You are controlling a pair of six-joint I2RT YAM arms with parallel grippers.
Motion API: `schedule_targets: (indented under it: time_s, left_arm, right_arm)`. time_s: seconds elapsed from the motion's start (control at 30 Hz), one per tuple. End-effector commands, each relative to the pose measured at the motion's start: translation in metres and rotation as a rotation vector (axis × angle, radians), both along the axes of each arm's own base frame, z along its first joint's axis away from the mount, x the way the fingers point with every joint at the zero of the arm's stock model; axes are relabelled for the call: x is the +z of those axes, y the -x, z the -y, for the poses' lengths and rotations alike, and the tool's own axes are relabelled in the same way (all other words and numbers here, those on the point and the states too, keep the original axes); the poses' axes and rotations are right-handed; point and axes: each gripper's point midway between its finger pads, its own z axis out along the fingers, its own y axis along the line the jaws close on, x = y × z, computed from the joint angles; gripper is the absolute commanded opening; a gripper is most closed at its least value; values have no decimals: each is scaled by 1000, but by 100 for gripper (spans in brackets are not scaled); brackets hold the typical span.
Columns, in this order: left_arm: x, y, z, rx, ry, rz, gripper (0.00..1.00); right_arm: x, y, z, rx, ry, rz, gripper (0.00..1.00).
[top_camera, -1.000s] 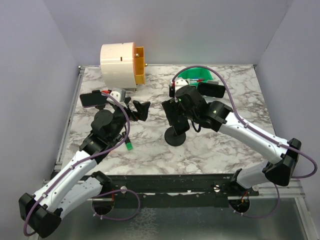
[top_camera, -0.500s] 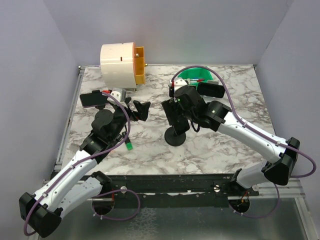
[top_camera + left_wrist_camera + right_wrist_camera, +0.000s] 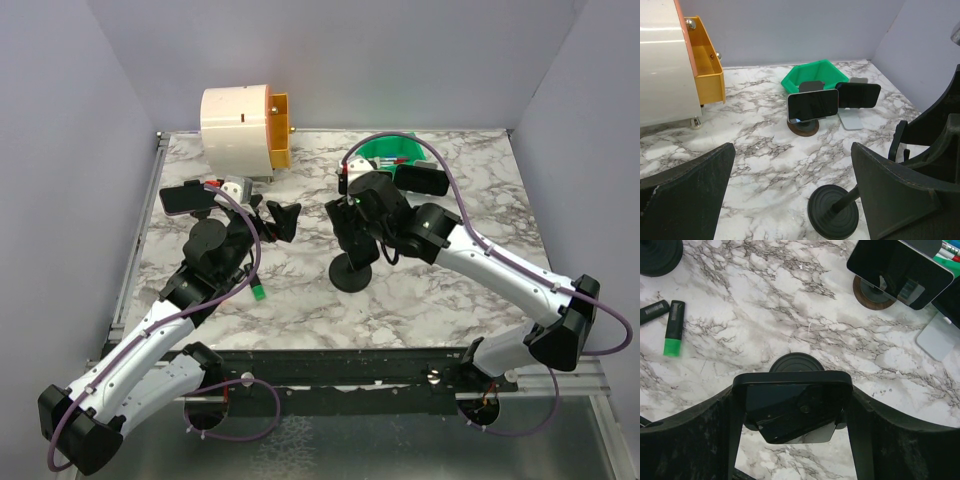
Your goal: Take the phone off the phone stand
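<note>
A black phone [image 3: 792, 400] sits crosswise on top of a black phone stand with a round base [image 3: 797, 362] in the middle of the marble table. My right gripper [image 3: 792, 407] straddles the phone, one finger against each long edge, shut on it. In the top view the right gripper [image 3: 352, 226] hangs directly over the stand's base [image 3: 350, 273] and hides most of the phone. My left gripper [image 3: 275, 220] hovers to the left of the stand, wide open and empty. Its wrist view shows the stand's base [image 3: 832, 212] low between its fingers.
A white drawer unit with an open orange drawer [image 3: 245, 130] stands back left. A green bin [image 3: 390, 152] sits at the back, with two more phones on stands [image 3: 812, 105] [image 3: 857, 95] in front of it. A green highlighter [image 3: 259, 291] lies near the left arm.
The right gripper's fingers have closed inward onto the long edges of the phone. The left arm has not moved.
</note>
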Motion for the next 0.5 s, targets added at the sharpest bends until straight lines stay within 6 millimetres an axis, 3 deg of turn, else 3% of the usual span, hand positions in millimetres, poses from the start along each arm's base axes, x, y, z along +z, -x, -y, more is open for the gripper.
schedule_targets:
  time_s: [0.0, 0.27, 0.47]
  left_arm:
    - [12, 1, 0, -9, 11, 24, 99]
    - [10, 2, 8, -47, 10, 20, 99]
    - [13, 13, 27, -170, 16, 46, 99]
  right_arm:
    - [7, -1, 4, -18, -10, 40, 69]
    - [20, -2, 18, -91, -71, 103, 58]
    - [30, -3, 27, -151, -106, 121, 53]
